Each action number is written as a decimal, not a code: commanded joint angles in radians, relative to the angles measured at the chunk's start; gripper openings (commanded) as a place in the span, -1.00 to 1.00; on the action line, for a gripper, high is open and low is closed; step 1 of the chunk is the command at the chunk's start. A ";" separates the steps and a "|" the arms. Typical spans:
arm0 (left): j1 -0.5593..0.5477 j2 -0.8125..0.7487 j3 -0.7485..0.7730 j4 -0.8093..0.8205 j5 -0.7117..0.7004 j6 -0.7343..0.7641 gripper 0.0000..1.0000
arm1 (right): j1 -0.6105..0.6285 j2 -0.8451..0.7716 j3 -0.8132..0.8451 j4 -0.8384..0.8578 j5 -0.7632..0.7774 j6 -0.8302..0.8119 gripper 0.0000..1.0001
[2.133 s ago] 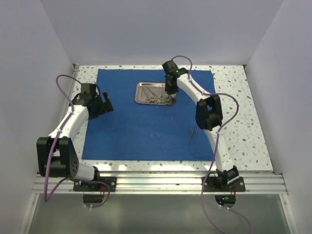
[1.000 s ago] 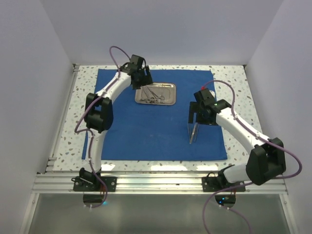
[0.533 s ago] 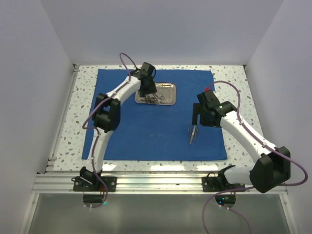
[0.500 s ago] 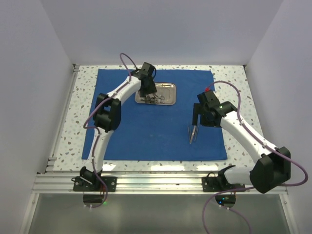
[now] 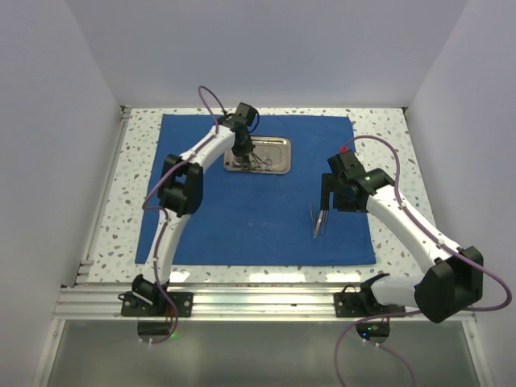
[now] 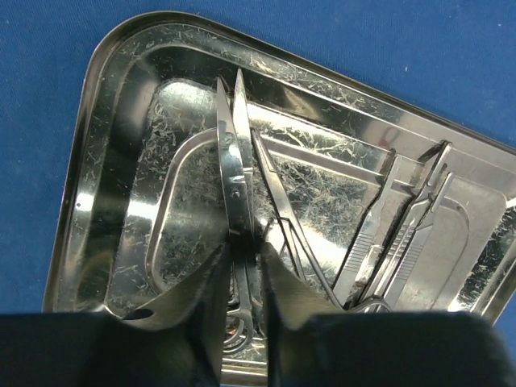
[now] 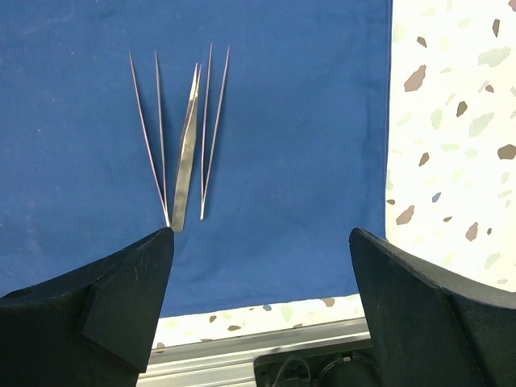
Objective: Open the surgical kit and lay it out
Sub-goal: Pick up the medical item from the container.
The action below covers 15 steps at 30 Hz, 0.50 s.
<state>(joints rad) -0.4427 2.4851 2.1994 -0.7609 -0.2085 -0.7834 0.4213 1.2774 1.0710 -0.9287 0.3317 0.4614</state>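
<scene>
The steel tray (image 6: pixel 105 161) sits at the far middle of the royal-blue cloth (image 5: pixel 242 218), which is spread flat on the counter (image 5: pixel 129 177). It holds scissors (image 6: pixel 232 173), slim forceps (image 6: pixel 282 193) and flat-handled instruments (image 6: pixel 395 218). Only the left wrist view shows the left gripper (image 6: pixel 242 262) with its jaws closing on the scissors' shanks. The right wrist view shows the right gripper (image 7: pixel 260 234), jaws wide apart, above tweezers (image 7: pixel 185 153) lying on the cloth near its right edge.

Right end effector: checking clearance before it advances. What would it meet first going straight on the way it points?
Probably the thin silver tweezers lying on the royal-blue cloth wrap, or the cloth just beside them; depth is unclear.
</scene>
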 commanded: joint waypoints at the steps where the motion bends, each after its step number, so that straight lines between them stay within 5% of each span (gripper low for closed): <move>1: -0.002 0.058 -0.020 -0.061 -0.006 0.022 -0.55 | -0.001 -0.010 -0.003 -0.001 0.023 -0.017 0.89; 6: -0.002 0.037 -0.092 -0.032 0.009 0.079 -0.99 | -0.007 0.008 -0.003 0.016 0.003 -0.020 0.87; 15: -0.001 -0.063 -0.135 0.008 0.024 0.162 -1.00 | -0.018 -0.009 -0.017 0.047 -0.017 -0.021 0.85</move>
<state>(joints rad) -0.4427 2.4378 2.1059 -0.6899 -0.2001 -0.6846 0.4091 1.2823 1.0519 -0.9127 0.3225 0.4511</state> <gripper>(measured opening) 0.031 0.930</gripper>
